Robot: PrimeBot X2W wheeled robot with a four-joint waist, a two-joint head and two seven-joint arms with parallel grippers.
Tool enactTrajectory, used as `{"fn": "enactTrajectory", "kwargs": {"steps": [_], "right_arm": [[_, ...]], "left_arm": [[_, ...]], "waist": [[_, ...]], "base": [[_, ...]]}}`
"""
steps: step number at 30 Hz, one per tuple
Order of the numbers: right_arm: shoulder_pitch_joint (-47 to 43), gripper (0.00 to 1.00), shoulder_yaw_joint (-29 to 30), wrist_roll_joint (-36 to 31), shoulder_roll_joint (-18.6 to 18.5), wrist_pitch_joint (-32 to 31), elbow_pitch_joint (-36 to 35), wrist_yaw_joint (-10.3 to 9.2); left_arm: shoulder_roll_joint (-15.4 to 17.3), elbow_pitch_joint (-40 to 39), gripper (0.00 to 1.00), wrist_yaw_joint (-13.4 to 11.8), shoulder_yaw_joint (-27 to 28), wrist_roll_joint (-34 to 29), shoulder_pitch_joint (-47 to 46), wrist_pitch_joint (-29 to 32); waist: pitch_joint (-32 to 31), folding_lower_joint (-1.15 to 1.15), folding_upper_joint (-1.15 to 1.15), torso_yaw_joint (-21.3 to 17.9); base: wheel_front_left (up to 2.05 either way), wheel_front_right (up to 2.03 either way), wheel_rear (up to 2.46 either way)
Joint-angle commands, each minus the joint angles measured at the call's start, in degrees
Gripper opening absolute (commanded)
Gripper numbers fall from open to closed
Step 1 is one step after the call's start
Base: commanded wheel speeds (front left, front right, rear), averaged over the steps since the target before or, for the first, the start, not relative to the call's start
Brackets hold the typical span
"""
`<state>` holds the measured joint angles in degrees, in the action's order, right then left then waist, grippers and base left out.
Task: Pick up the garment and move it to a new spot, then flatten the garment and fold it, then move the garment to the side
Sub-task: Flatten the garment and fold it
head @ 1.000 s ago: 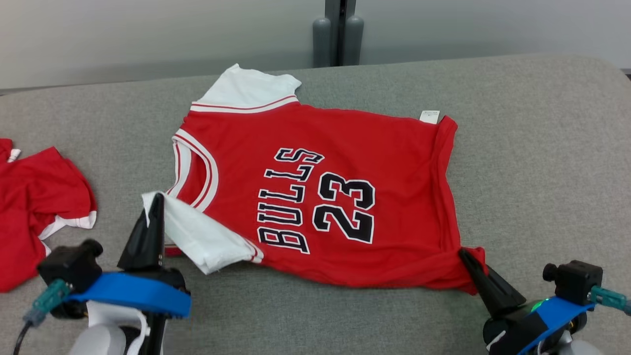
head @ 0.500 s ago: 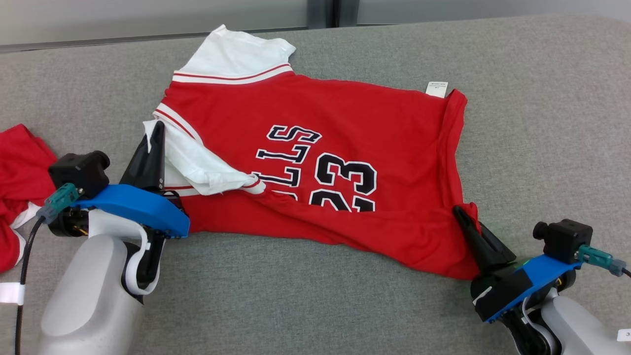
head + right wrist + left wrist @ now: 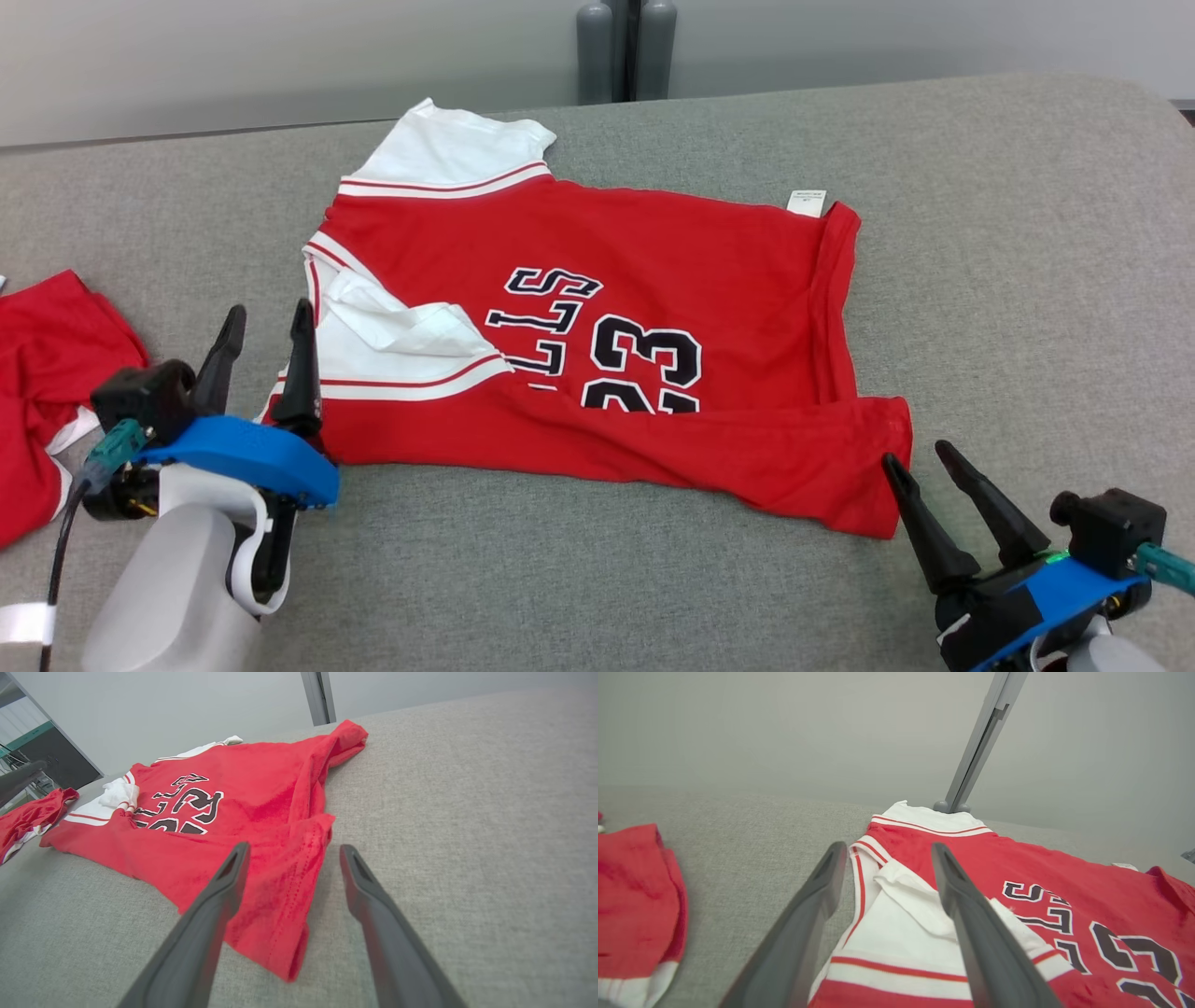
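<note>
Your left gripper (image 3: 271,310) and right gripper (image 3: 915,454) both stand with fingers spread, gripping nothing; the red jersey (image 3: 709,280) lies on the grey padded surface (image 3: 1027,280), near edge folded over.

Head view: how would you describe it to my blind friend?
A red number 23 jersey lies on a grey surface, its near edge folded over. The open left gripper and open right gripper sit by its near corners.
</note>
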<state>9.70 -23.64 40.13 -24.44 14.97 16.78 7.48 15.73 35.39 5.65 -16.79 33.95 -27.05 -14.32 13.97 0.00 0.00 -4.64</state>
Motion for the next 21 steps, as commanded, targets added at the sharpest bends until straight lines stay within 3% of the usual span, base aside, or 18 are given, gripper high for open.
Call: {"fn": "enactTrajectory", "kwargs": {"steps": [1,10,21], "right_arm": [[-1.91,1.0,1.06,-1.19,0.35,0.21,-1.4,0.03],[-4.57,1.0,3.56,-4.04,3.92,-2.4,-2.05,0.03],[-1.0,1.0,3.41,-6.05,8.37,-2.6,4.53,0.02]], "left_arm": [[0.51,0.56,1.0,-0.25,0.6,-0.02,1.22,-0.46],[2.33,3.37,1.0,-1.11,0.17,-1.01,4.39,0.01],[1.89,7.69,1.0,-0.7,-0.85,-0.11,5.48,0.98]], "waist": [[-0.2,0.0,0.0,-0.15],[-0.02,0.0,0.0,-0.69],[1.11,0.0,0.0,-0.87]], "base": [[0.0,0.0,0.0],[0.0,0.0,0.0],[0.0,0.0,0.0]]}}
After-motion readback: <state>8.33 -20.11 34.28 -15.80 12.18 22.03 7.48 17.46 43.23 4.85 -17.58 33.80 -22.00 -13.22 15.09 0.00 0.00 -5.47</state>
